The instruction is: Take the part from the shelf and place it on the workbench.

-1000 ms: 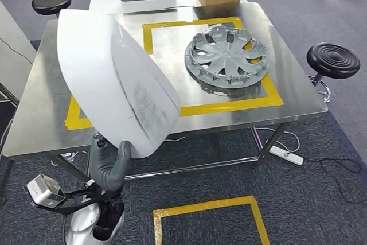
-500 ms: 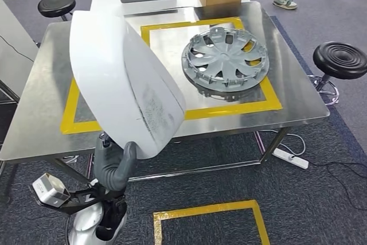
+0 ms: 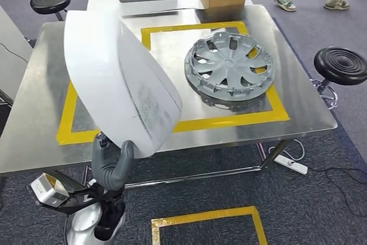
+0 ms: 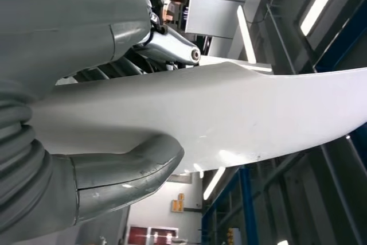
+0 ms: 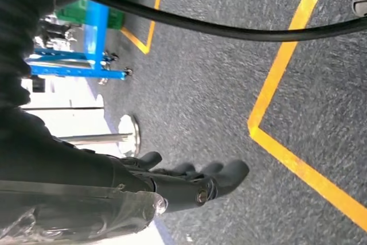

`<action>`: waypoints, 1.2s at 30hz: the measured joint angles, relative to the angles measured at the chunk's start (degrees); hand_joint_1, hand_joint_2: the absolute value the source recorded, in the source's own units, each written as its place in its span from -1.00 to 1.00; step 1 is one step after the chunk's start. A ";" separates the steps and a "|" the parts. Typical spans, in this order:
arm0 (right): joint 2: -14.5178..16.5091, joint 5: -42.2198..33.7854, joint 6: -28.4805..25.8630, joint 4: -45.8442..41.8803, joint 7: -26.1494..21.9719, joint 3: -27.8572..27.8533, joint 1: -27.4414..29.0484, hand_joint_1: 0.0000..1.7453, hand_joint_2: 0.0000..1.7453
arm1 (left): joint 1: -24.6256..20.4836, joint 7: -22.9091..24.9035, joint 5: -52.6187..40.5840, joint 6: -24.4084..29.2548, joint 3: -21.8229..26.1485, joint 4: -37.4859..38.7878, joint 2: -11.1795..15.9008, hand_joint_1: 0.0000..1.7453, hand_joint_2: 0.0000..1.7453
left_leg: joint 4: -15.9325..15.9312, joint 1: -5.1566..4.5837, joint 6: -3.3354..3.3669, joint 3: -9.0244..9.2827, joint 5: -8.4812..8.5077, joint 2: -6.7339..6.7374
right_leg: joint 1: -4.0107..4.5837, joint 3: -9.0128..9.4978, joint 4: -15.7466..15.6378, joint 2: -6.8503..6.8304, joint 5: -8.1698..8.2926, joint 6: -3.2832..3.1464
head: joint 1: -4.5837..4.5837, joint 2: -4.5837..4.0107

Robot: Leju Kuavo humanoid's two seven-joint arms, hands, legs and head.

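one steel workbench [image 3: 299, 104] with yellow tape [image 3: 233, 121], grey carpet [image 3: 311, 205]

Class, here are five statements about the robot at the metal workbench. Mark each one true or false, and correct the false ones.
1. The left hand holds a large white panel. True.
2. The white panel lies flat on the workbench. False: it is held up, tilted, above the near edge.
3. A grey hubcap lies inside the yellow tape rectangle on the workbench. True.
4. The right hand grips the hubcap. False: it holds nothing and hangs over the carpet.
5. A black stool stands to the right of the workbench. True.
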 joint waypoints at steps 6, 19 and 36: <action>-0.05 0.00 -0.13 0.00 0.14 -0.05 0.08 -1.00 1.00 | 0.08 0.56 0.37 0.74 0.04 0.02 -0.17 1.00 1.00 | -0.42 0.23 0.32 1.85 -1.54 -0.04 | -0.17 -9.51 13.77 -0.35 -2.80 1.14 | 0.20 0.00; -0.09 0.21 -0.07 0.04 0.16 -0.11 -0.09 -1.00 1.00 | -1.35 3.49 -5.38 8.24 0.17 1.60 0.05 1.00 1.00 | 14.24 0.41 -2.73 -3.77 -9.99 -0.01 | -0.73 -4.03 -0.66 -0.38 5.51 -1.53 | -0.80 0.00; -0.22 0.44 2.23 0.04 1.50 3.73 -2.98 -1.00 1.00 | -27.55 18.59 -44.00 36.46 -5.60 31.11 0.13 1.00 1.00 | 0.59 0.55 -0.13 1.40 -1.78 -0.09 | -0.50 -12.64 15.87 -0.37 -1.28 1.18 | -0.35 0.00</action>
